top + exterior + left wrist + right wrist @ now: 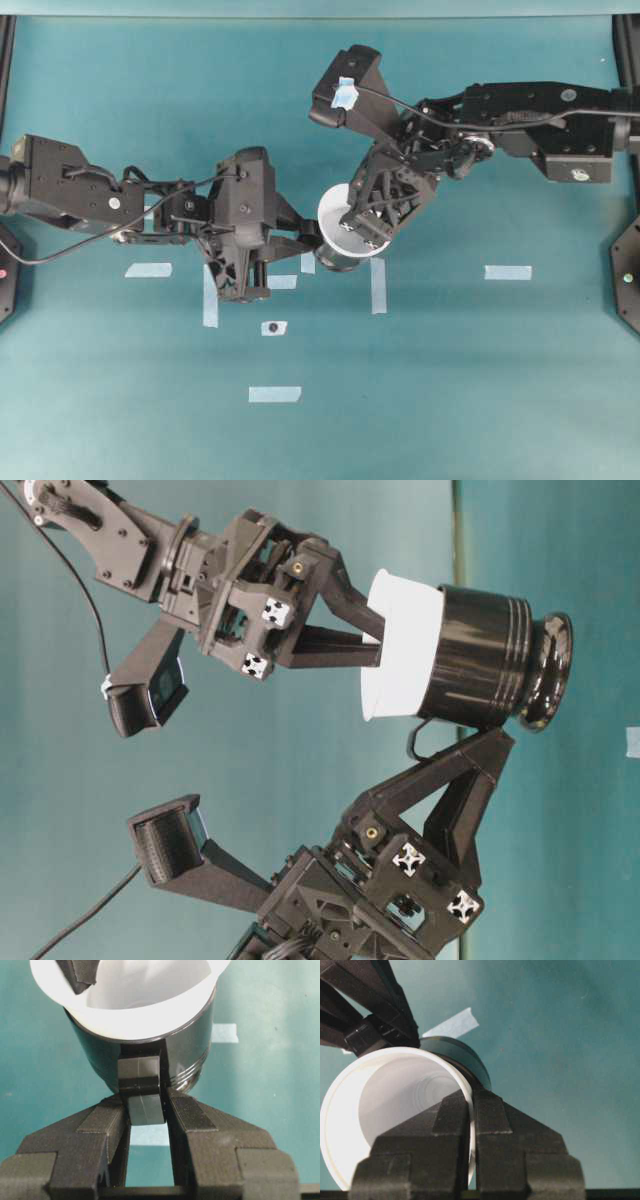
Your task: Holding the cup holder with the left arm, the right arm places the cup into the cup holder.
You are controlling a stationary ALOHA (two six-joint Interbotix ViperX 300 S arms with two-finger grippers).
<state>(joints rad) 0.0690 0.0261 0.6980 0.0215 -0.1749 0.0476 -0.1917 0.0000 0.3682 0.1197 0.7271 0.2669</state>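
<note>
The white cone cup [335, 212] sits inside the glossy black cup holder [340, 264], and its wide rim stands clear above the holder's top. My left gripper [144, 1102] is shut on the holder's black handle stub [141, 1085], which shows between both fingers. My right gripper [472, 1110], on the arm with blue tape [346, 95], is shut on the cup's rim, one finger inside and one outside. In the table-level view the cup [405, 640] is nested in the holder [490, 660], which the left gripper [450, 752] holds off the table.
Strips of light tape lie on the teal table [480, 380]: one at the left [148, 269], one at the right [508, 272], one near the front [274, 394], and upright strips [378, 285] under the holder. A small dark dot marks a tape square [273, 328].
</note>
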